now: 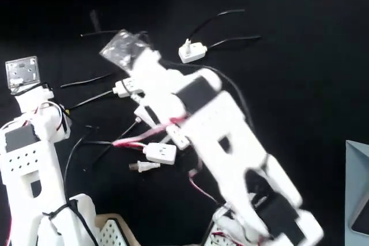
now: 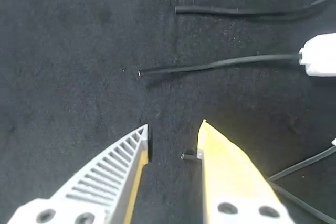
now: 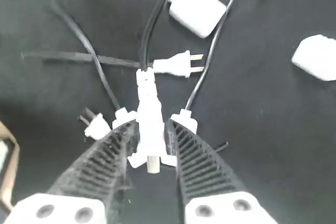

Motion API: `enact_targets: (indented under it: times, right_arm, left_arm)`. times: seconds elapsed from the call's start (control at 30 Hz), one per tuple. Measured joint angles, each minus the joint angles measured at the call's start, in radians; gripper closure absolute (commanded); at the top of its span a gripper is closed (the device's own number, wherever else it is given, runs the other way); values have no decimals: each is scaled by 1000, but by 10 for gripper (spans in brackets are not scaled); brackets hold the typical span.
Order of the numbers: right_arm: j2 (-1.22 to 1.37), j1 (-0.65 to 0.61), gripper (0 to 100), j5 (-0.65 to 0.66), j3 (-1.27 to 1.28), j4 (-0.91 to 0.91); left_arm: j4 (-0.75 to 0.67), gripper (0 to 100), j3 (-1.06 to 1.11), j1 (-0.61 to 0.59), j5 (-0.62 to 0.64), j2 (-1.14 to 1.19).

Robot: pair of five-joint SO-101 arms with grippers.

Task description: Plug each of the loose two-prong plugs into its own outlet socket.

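Low in the right wrist view, the right gripper [image 3: 150,124] pinches a slim white plug [image 3: 148,95] lengthwise between its black ribbed fingers. Just beyond, at mid-frame, a loose two-prong plug [image 3: 176,65] lies white with its metal prongs pointing right, and a white outlet socket [image 3: 197,8] sits at top centre. Low in the left wrist view, the left gripper [image 2: 174,127] is spread apart over black cloth [image 2: 79,51].
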Motion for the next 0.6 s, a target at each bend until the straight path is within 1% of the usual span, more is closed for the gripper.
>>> enact_targets:
  times: [0.07,0.23,0.33,0.47,0.6]
  right_arm:
    - [-75,-3,986,-29,75,-51]
    - [-219,-18,986,-92,275,-199]
    - [-279,-57,986,-117,391,-281]
    - [-342,-100,986,-135,502,-365]
    - [-358,-98,986,-137,551,-413]
  left_arm:
    - [0,843,-2,34,0,0]
    - [0,841,-2,181,5,0]
    - [-15,841,-2,272,52,0]
    - [-64,841,-2,338,98,0]
    - [-64,841,-2,394,103,0]
